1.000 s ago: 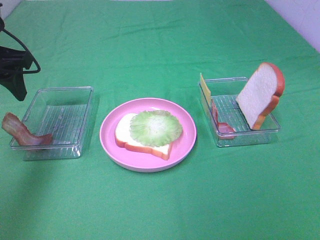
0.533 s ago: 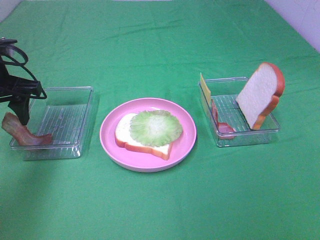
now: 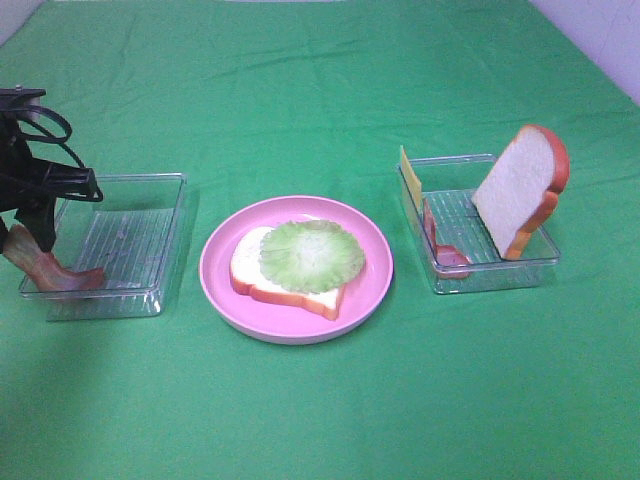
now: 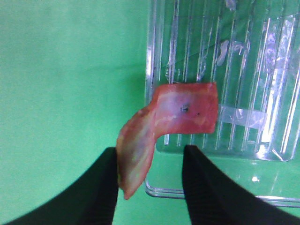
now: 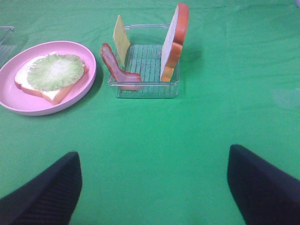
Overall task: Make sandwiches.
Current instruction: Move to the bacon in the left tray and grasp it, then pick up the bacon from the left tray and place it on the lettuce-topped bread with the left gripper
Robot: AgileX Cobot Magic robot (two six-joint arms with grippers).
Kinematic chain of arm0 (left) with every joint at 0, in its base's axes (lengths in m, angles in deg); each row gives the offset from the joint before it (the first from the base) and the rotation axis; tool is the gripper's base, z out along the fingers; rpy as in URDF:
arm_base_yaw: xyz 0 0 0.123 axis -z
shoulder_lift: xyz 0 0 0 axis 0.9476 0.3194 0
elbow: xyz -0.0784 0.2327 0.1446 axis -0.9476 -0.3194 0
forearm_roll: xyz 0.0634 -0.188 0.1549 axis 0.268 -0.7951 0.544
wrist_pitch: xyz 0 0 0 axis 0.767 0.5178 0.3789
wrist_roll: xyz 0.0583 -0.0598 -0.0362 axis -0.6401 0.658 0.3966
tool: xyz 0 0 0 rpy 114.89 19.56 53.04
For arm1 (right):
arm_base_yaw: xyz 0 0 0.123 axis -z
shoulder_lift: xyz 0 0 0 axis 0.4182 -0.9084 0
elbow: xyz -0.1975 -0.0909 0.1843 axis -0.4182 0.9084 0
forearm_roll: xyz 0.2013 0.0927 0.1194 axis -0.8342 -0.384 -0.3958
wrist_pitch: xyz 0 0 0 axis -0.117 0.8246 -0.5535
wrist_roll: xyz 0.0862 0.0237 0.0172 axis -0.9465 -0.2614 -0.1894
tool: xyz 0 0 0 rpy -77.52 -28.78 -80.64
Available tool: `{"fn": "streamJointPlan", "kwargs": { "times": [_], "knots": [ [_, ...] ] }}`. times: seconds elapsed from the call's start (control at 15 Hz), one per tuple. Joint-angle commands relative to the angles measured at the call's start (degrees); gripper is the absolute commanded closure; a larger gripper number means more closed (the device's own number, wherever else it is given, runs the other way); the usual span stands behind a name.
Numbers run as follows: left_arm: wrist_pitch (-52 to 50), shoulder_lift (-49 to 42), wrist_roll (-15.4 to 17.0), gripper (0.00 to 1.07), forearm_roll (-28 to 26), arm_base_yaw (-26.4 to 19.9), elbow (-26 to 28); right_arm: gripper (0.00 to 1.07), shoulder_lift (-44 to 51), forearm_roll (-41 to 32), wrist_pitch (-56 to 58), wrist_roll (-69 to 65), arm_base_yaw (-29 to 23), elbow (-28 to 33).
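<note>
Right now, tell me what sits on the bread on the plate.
A lettuce leaf lies on the bread slice, covering most of it; anything beneath the leaf is hidden.

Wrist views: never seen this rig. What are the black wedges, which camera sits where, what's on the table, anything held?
Two robot arms; the wedges are gripper fingers, filmed from each wrist. The third camera looks down from high. On green cloth: pink plate with bread slice and lettuce; left tray, bacon strip draped over its edge; right tray with cheese, meat piece, second bread slice. Left gripper straddles the bacon's end with a gap on one side, so not clamped. Right gripper open, empty.
</note>
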Motion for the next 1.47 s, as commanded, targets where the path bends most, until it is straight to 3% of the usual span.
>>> {"fn": "streamJointPlan", "kwargs": {
  "times": [0.07,0.27,0.4,0.47,0.73,0.87,1.0,1.07,1.2,1.33,1.47],
  "knots": [
    [-0.23,0.23,0.63,0.78,-0.29,-0.11,0.17,0.28,0.69,-0.11,0.11,0.86,0.29,0.11],
    [-0.46,0.23,0.63,0.87,-0.29,-0.11,0.17,0.28,0.69,-0.11,0.11,0.86,0.29,0.11],
    [-0.46,0.23,0.63,1.04,-0.29,-0.11,0.17,0.28,0.69,-0.11,0.11,0.86,0.29,0.11],
    [-0.46,0.23,0.63,1.07,-0.29,-0.11,0.17,0.28,0.69,-0.11,0.11,0.86,0.29,0.11],
    [-0.52,-1.38,0.11,1.07,-1.6,-0.11,0.69,0.28,0.69,-0.11,0.11,0.86,0.29,0.11],
    [-0.46,-4.01,-2.41,1.07,-6.25,-0.11,2.69,0.28,0.69,-0.11,0.11,0.86,0.29,0.11],
    [-0.74,-6.65,-7.85,1.07,-15.47,-0.11,5.33,0.28,0.69,-0.11,0.11,0.86,0.29,0.11],
    [-2.01,-8.14,-13.92,1.07,-26.93,0.11,6.76,0.28,0.69,-0.11,0.11,0.86,0.29,0.11],
    [-3.04,-8.02,-25.21,1.07,-43.03,0.92,7.73,0.28,0.69,-0.11,0.11,0.86,0.29,0.11],
    [-3.95,-7.51,-35.12,1.07,-56.95,3.61,7.68,0.28,0.69,-0.11,0.11,0.86,0.29,0.11],
    [-4.01,-4.98,-42.0,1.07,-66.81,7.45,7.68,0.28,0.69,-0.11,0.11,0.86,0.29,0.11]
  ]
}}
